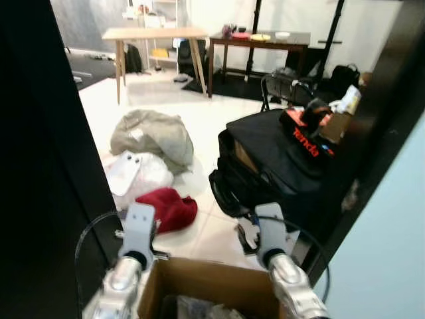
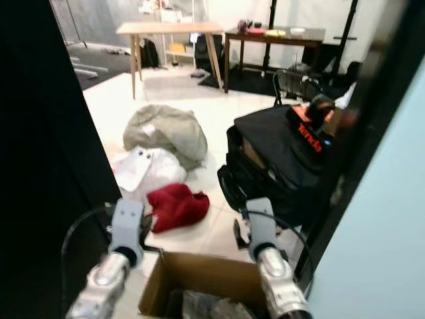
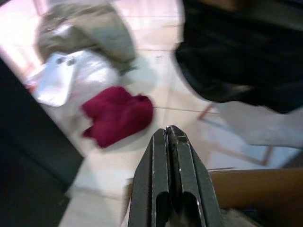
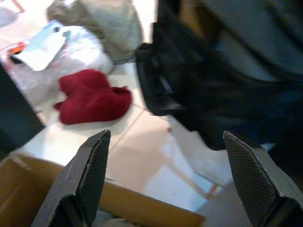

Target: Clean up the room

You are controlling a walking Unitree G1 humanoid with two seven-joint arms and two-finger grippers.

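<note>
A red cloth (image 1: 169, 208) lies crumpled on the white tile floor, beside a white bag (image 1: 136, 176) and a beige bundle of fabric (image 1: 154, 135). A cardboard box (image 1: 216, 287) with crumpled items inside sits right below me, between my two arms. My left gripper (image 3: 170, 137) is shut with nothing in it, held over the box's left corner and pointing towards the red cloth (image 3: 116, 115). My right gripper (image 4: 165, 146) is open and empty above the box's right side, with a black bag ahead of it and the red cloth (image 4: 92, 98) off to its left.
A large black bag (image 1: 275, 163) with a red and black "Tenda" item (image 1: 309, 136) on top stands at the right. A dark door edge (image 1: 46, 159) blocks the left. Two tables (image 1: 156, 33) stand at the far end of the room.
</note>
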